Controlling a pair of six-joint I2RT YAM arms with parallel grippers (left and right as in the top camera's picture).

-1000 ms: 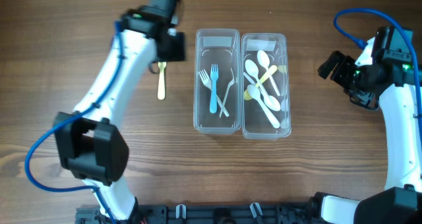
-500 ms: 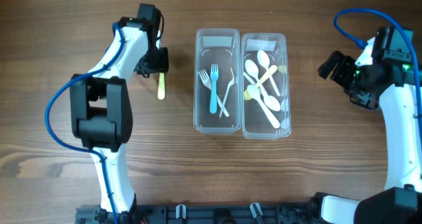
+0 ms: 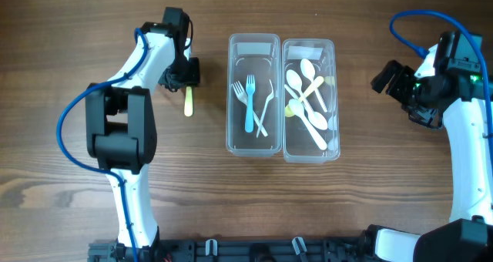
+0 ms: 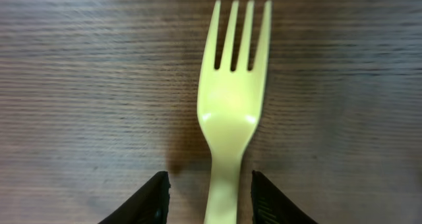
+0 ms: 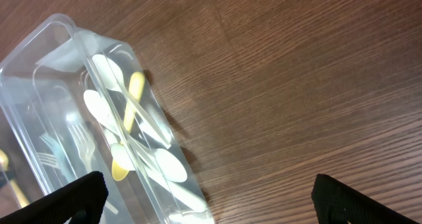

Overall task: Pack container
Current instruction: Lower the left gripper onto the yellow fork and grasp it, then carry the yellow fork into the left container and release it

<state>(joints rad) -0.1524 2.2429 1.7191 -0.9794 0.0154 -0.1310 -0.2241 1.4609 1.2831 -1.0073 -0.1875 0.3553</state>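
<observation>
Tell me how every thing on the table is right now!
Yellow fork: lying flat on the table, outside both containers.
Left end effector: open, fingers either side of the fork's handle, no grip yet.
Right end effector: open, empty.
Left container: open-topped, holds forks.
Right container: open-topped, holds spoons.

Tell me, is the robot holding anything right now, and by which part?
Nothing is held yet. The left hand straddles the handle of the yellow fork, with gaps on both sides. The right hand is open and empty.
</observation>
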